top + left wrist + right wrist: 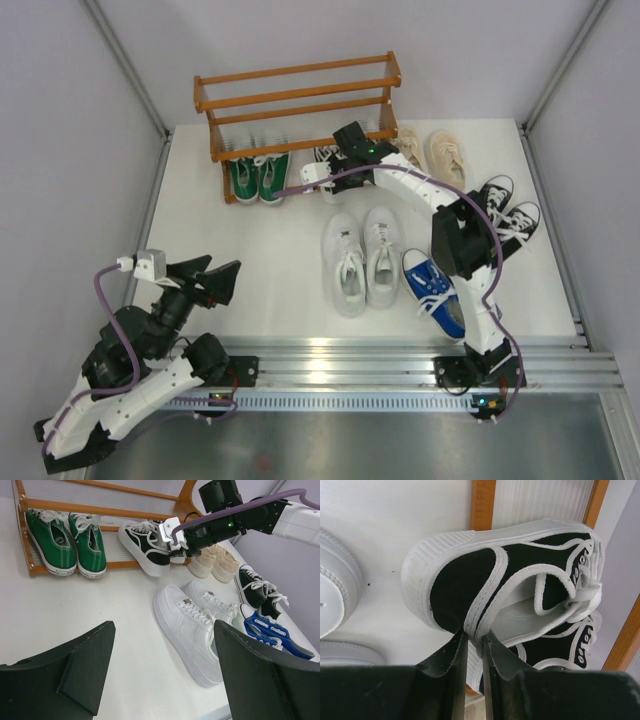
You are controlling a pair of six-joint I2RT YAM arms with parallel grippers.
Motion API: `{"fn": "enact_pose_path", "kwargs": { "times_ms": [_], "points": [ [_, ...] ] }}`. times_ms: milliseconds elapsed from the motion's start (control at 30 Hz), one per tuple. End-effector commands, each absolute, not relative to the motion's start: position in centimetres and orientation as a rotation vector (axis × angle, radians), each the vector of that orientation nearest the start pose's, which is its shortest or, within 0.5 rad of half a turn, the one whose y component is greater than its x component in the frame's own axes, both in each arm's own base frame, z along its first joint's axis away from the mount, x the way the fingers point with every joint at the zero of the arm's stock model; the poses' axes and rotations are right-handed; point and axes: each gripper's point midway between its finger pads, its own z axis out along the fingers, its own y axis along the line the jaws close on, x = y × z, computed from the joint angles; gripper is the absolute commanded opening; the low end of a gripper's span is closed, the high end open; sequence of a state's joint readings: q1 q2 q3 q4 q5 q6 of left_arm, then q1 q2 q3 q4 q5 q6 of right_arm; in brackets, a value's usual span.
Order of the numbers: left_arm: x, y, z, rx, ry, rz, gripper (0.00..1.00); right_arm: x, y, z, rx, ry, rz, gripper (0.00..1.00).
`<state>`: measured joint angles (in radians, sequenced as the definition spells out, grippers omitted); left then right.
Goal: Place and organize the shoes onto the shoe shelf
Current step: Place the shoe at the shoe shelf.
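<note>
Overhead, with 12 o'clock at the far edge: white table carrying all items

(a) Shoe shelf, orange-brown wood, three tiers of rails, standing at 12 o'clock against the back wall

(b) Right arm, reaching from its base at 5 o'clock towards the shelf's lower right; left arm, folded low at 8 o'clock

(c) White pair, side by side near the table's centre, toes towards 12 o'clock

(d) Green pair, on the left half of the lowest tier at 11 o'clock, heels facing the arms

(e) Beige pair, on the table just beside the shelf's right end, at 1 o'clock

(f) Black canvas pair, white laces, at 3 o'clock near the right edge

(g) Blue canvas shoe, white toe, at 4 o'clock, partly behind the right arm

(h) Black-and-white shoe, lying across the front rail of the lowest tier's right half, its mate just behind it

(i) Left gripper, jaws spread wide, nothing between them, above bare table

(j) Right gripper, fingers pinched together on the heel rim of the black-and-white shoe
</note>
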<state>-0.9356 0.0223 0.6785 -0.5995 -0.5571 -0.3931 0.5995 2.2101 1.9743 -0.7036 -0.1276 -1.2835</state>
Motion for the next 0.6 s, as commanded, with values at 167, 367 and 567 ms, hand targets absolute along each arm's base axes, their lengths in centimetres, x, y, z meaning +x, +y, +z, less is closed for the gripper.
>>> {"fn": "enact_pose_path", "kwargs": {
  "times_ms": [167,367,567],
  "points": [
    [15.1,-7.2,29.1,-0.024,1.552,-0.634,0.85,51.9,29.3,19.3,-1.819,1.350,-0.342,0.08],
    [15.1,-7.3,29.1,-0.021,1.553,-0.634,0.85,52.8,28.7,20.1,-1.781,1.316,-0.439,0.03],
    [15.1,-7.2,29.1,-0.025,1.553,-0.632,0.85,53.3,28.4,20.0,-1.771,1.282,-0.497,0.01]
  ]
}}
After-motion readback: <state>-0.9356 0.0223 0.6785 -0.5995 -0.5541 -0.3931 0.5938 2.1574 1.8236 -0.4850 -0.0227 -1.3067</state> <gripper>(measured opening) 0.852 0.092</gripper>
